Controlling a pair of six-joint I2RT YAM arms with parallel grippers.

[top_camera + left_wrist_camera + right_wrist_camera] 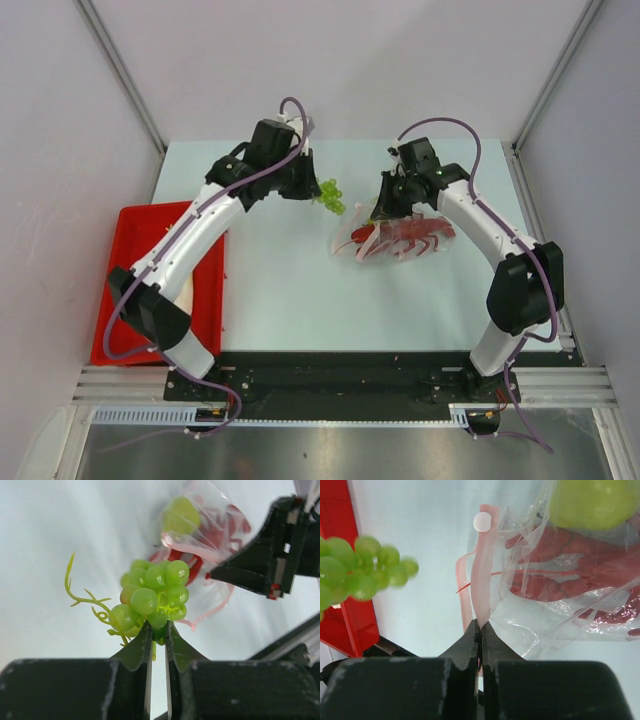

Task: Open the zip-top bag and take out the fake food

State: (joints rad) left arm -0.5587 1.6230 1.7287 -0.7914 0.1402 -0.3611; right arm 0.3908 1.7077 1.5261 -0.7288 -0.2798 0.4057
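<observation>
Holding grape bunch point(152, 595) aloft by stem, left gripper point(157, 630) nearly closed on it | right gripper point(480, 630) pinched on zip-top bag point(535, 625) strip, lobster point(560, 575) and pear point(592, 502) inside | red tray point(135, 225) lies to left arm's left

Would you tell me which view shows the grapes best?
The left wrist view: the grapes sit sharp and central, stem pinched between the left fingers. The top view shows them tiny; the right wrist view, blurred at its left edge.
</observation>
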